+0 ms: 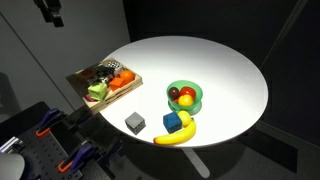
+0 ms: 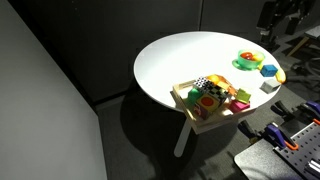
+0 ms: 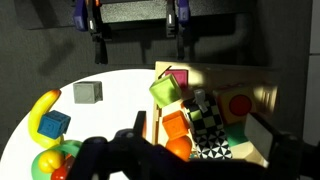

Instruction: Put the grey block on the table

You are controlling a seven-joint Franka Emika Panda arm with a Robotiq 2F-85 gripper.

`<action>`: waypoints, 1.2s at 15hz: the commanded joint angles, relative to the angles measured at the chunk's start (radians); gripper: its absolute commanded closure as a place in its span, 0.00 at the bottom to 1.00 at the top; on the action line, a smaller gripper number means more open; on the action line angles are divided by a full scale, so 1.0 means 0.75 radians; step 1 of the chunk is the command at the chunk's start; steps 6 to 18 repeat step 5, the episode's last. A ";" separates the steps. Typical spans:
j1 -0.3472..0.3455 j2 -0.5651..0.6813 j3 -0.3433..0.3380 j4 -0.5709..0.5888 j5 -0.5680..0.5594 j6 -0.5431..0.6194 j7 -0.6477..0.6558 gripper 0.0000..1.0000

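Note:
The grey block [image 1: 134, 121] is a small matte cube resting on the round white table [image 1: 210, 65], near its edge and beside the blue cube [image 1: 174, 122]. It also shows in an exterior view [image 2: 268, 87] and in the wrist view [image 3: 88, 92]. My gripper [image 3: 204, 140] is open and empty. It hangs high above the wooden tray of toys [image 3: 262, 92], well away from the grey block. Only its lower part shows at the top of an exterior view [image 1: 50, 12].
A yellow banana [image 1: 175, 136] lies next to the blue cube. A green bowl [image 1: 196, 103] holds fruit. The wooden tray [image 1: 84, 76] overhangs the table edge and holds a green cube, orange pieces and a checkered toy. Clamps and dark equipment stand below the near edge.

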 commanded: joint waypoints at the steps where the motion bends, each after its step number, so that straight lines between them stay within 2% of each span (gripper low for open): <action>1: 0.004 -0.078 0.004 -0.028 0.012 0.017 -0.040 0.00; 2: -0.009 -0.029 0.013 -0.001 0.004 -0.002 -0.009 0.00; 18: -0.009 -0.032 0.013 -0.002 0.004 -0.002 -0.009 0.00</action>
